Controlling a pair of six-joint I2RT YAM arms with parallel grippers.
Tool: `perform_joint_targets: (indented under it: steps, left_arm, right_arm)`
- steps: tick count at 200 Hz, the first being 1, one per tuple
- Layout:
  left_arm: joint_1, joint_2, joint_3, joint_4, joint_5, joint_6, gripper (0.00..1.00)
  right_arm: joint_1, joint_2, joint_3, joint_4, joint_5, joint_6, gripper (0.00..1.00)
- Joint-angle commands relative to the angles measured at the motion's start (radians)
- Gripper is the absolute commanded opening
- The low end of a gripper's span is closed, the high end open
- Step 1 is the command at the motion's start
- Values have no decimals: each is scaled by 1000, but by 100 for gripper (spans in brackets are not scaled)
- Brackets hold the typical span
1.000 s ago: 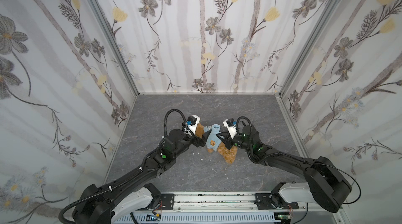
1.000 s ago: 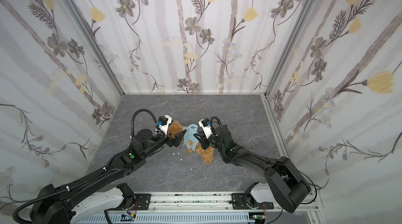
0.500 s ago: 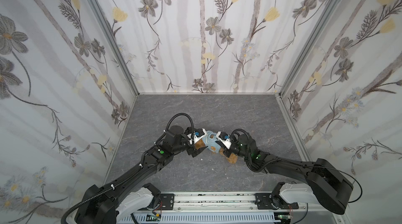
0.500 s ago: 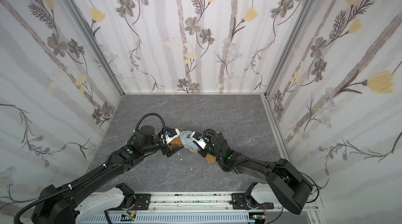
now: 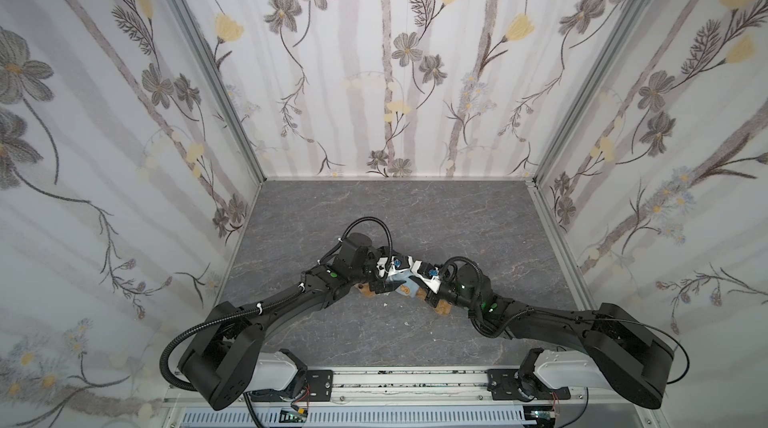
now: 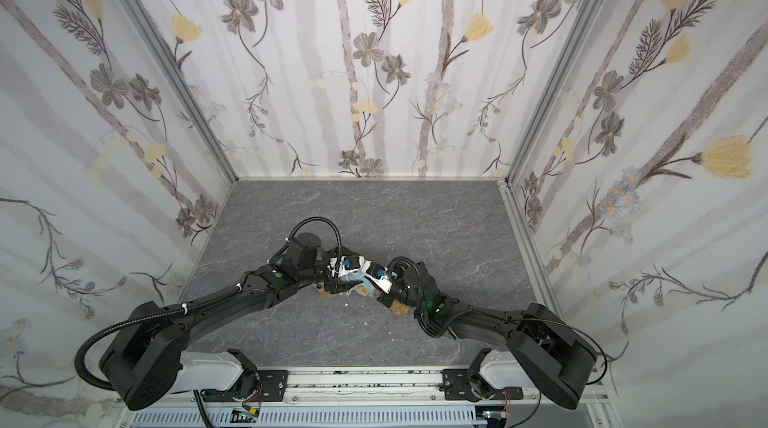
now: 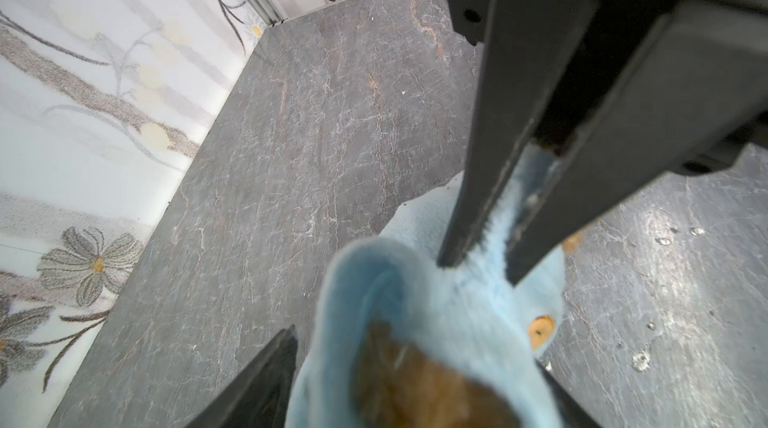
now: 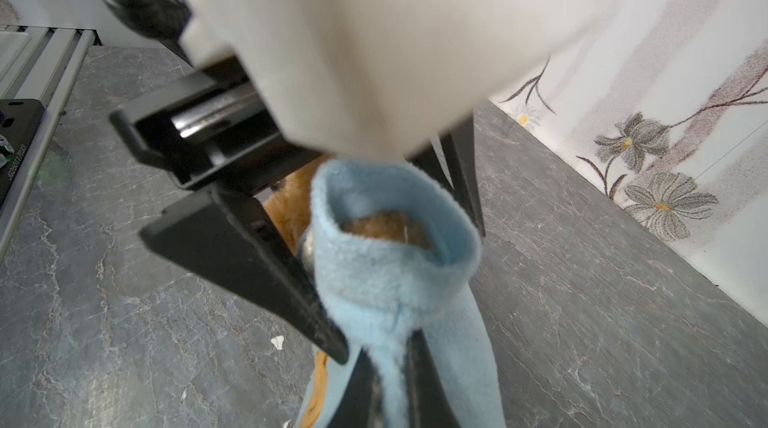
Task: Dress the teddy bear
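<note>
Though blurred, right gripper (image 7: 484, 268) tight on fuzzy blue fleece (image 7: 478, 322), left gripper (image 8: 409, 296) seemingly spread round teddy bear (image 7: 415, 388).

One teddy bear (image 8: 291, 205) and one light-blue fleece top (image 7: 478, 313), both between the fingers (image 7: 490, 156). Two grippers: left gripper (image 7: 415, 347), right gripper (image 8: 392, 363). Four fingers altogether. A few white crumbs (image 8: 277, 341) lie just beside them.

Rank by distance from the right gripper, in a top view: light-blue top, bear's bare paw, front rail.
1. light-blue top: pinched in the right gripper itself.
2. teddy bear's paw: close by, on the gripper's front-right side.
3. front rail: along the front edge, farthest.
</note>
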Motion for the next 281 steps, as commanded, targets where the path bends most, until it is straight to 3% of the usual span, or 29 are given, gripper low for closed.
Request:
perform_joint_targets:
  steps: [1, 44, 111, 133, 167, 190, 206, 228, 281]
  left_arm:
    - [0, 7, -15, 95, 16, -10, 61]
    - [0, 0, -66, 95, -5, 30, 44]
    - [-9, -8, -65, 96, 5, 10, 42]
    - [-11, -17, -61, 96, 10, -13, 46]
    - [-12, -89, -68, 42, -23, -15, 68]
    - [-10, -206, -80, -29, -53, -43, 73]
    - [-10, -282, -74, -68, -33, -103, 68]
    - [-15, -327, -30, -147, -1, -169, 53]
    - [-50, -246, 125, -398, -69, -67, 21]
  right_arm:
    - [2, -9, -4, 55, 13, -22, 17]
    - [1, -55, -61, 45, 82, 27, 58]
    - [2, 18, -93, 135, 65, 164, 73]
    - [3, 58, -87, 178, 69, 168, 67]
    - [1, 72, -109, 231, 98, 160, 35]
    - [2, 69, -111, 229, 98, 154, 26]
    - [4, 66, -114, 230, 106, 148, 23]
    - [4, 58, -116, 225, 118, 139, 21]
    - [4, 46, -120, 213, 141, 128, 19]
